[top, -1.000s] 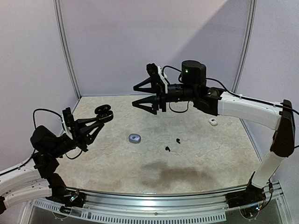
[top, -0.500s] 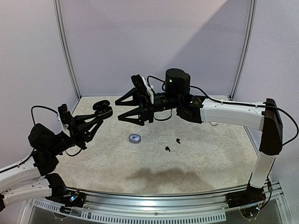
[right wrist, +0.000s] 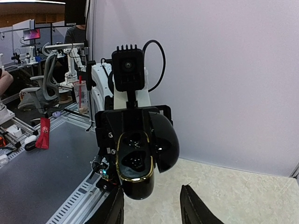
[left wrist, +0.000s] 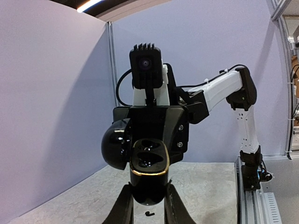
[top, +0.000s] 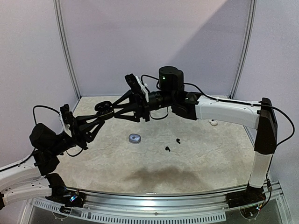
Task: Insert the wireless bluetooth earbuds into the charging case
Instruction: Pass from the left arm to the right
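Earbuds [top: 178, 140] in black lie loose on the mottled beige table [top: 210, 154], one right of centre and a second earbud [top: 167, 149] just beside it toward the near edge, both well apart from the arms. Lilac wall panels [top: 154, 42] close the table at the back and along both sides, and a metal rail [top: 163, 193] bounds the near edge; the surface between rail and earbuds lies bare under a dark shadow. The right arm [top: 229, 109] stretches from its base at the right across to left of centre, raised above the table, while the left arm [top: 42, 140] rises from the lower left; the two meet in the air over the table's left rear part. The left gripper [top: 100, 114] clamps the base of the black charging case [top: 103, 108] between its fingers [left wrist: 124, 210], the lid [left wrist: 114, 142] swung open beside a gold-rimmed tray with two wells too dark to read. The right gripper [top: 114, 112] faces the case with its fingers [right wrist: 194, 207] partly parted; whether the tips touch the case cannot be told. A pale bluish oval item [top: 135, 138] sits left of the earbuds and a small white item [top: 213, 122] near the right wall, both too small to tell case from bud.
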